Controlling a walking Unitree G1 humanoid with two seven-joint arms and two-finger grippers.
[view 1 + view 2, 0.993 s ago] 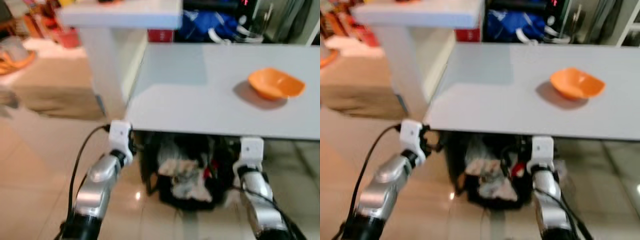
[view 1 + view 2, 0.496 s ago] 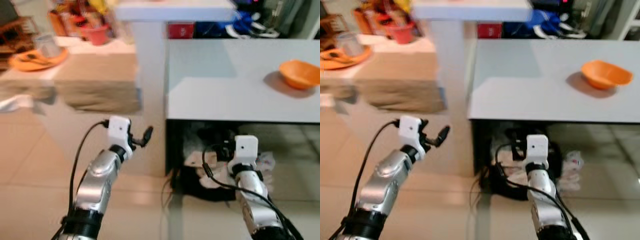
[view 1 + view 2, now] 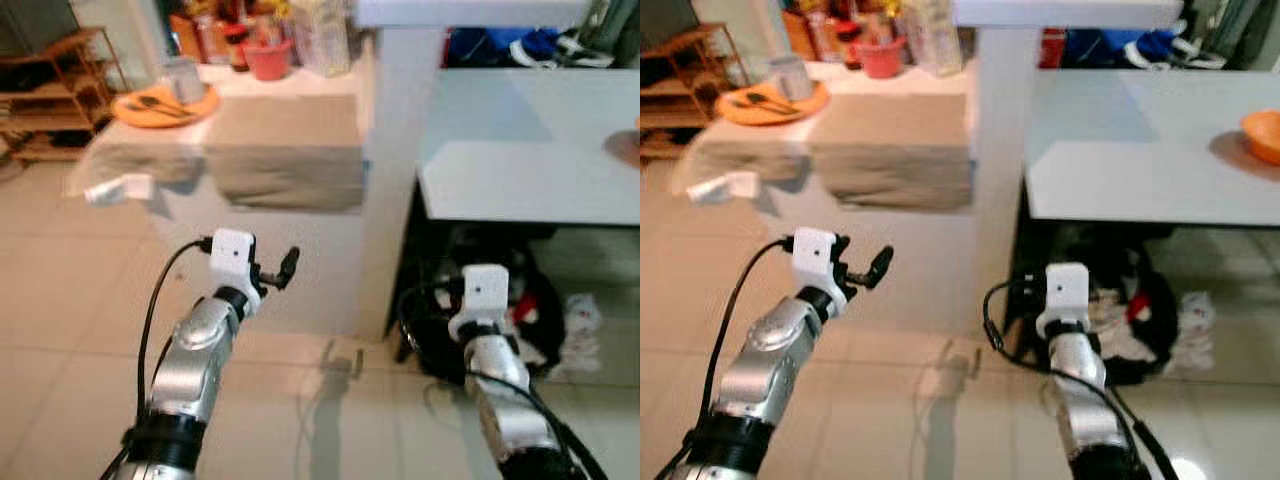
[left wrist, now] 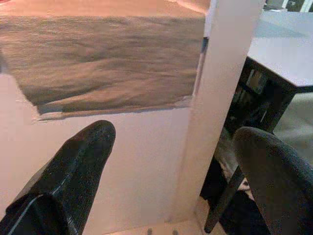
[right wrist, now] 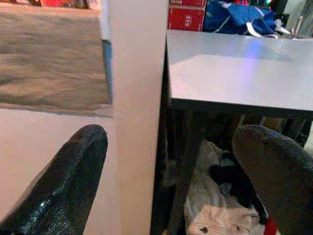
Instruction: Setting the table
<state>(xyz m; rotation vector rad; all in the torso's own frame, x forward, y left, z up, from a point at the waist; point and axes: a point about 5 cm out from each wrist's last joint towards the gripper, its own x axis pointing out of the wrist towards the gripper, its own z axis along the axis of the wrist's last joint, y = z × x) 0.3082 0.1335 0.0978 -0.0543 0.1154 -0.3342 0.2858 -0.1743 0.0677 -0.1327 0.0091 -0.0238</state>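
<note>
Orange plate (image 3: 163, 103), round, shallow, glossy plastic by its look, item one: it sits on the low cloth-covered counter (image 3: 285, 150) at the far left, with dark cutlery lying in it and a grey metal cup (image 3: 181, 76) at its back edge; a red pot (image 3: 268, 58) and bottles stand further along. Item two, orange bowl (image 3: 1264, 134): cut off by the frame on the grey table (image 3: 1140, 160) to my right, well apart from the plate. Left gripper (image 4: 171, 156): jaws released and spread wide, nothing between them, held forward over the tiled floor (image 3: 60, 300) and aimed at the cloth front and the white pillar (image 3: 395, 180). Right gripper (image 5: 168, 161): jaws likewise released and empty, pointing at the pillar's edge and the dark space under the table, where crumpled laundry (image 3: 1120, 325) lies. Step in hand, as I judge it: approaching the side counter to collect the plate for the table. To do it well I would square up to the counter before reaching, raise the left arm above the cloth edge, and take the plate by its near rim, keeping it level so the cutlery does not slide off, and steering wide of the cup.
</note>
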